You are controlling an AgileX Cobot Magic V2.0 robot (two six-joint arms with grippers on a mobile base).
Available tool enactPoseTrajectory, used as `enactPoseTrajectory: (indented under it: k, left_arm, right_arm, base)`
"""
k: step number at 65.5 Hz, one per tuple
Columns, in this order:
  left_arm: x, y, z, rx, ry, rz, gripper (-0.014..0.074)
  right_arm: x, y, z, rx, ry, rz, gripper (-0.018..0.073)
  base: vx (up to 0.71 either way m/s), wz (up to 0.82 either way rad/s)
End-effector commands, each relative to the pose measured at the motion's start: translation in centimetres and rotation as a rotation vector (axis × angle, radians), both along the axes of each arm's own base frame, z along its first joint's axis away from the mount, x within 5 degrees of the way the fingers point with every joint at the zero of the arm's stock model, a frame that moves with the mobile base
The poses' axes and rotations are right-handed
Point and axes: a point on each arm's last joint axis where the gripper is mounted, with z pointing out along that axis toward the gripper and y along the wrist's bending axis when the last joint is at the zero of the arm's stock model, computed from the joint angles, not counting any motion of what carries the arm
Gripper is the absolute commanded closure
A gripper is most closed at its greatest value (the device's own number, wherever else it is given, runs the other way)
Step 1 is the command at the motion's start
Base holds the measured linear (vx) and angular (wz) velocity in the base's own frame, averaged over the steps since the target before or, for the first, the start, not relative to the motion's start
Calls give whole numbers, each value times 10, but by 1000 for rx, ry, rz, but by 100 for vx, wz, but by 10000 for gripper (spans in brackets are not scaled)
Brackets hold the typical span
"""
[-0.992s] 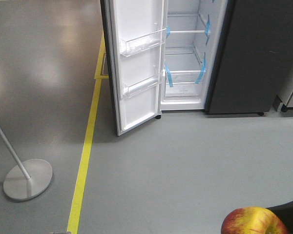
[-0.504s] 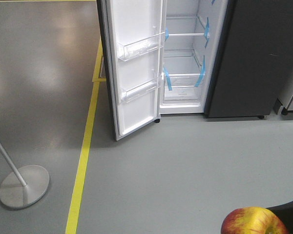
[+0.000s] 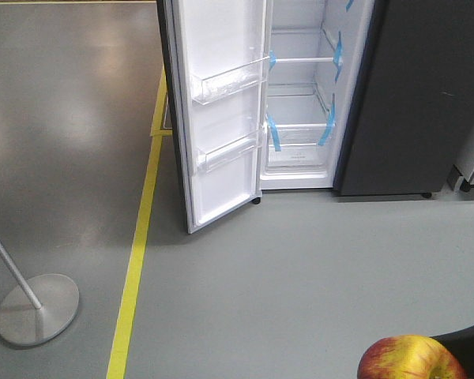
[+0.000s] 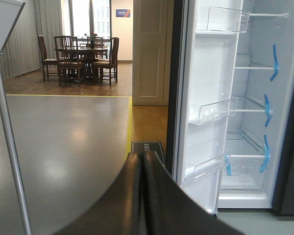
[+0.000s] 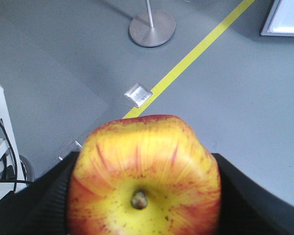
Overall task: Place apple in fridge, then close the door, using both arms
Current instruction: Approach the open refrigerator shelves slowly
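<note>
One apple point(image 5: 144, 161) tight between right end effector's point(image 5: 144, 208) pads point(image 5: 252, 205); left end effector's point(image 4: 143, 156) jaws together

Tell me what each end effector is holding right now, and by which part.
The right end effector holds the apple by its two opposite sides, leaving the stem dimple exposed. The left end effector is shut, holding nothing.

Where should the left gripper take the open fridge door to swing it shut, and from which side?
Probably the free vertical edge of the door, nearest the front camera, farthest from the hinge at the fridge. Come from its dark outer side: the white inner face carries jutting bins, and the left gripper is shut, so a flat push suits better than a pinch.
</note>
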Motion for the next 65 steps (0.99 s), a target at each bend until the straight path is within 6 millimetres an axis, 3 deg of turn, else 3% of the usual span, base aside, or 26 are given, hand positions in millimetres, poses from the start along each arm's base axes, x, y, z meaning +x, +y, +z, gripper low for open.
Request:
enactPoseTrajectory:
  k: [1, 65]
  left_arm:
    - [0, 0, -2, -7, -60, 6, 602]
    - [0, 0, -2, -7, -60, 6, 602]
  right_arm:
    - [3, 2, 12, 58, -62, -11, 492]
    - [3, 2, 12, 58, -63, -12, 492]
  base:
    - [5, 2]
    - [5, 1]
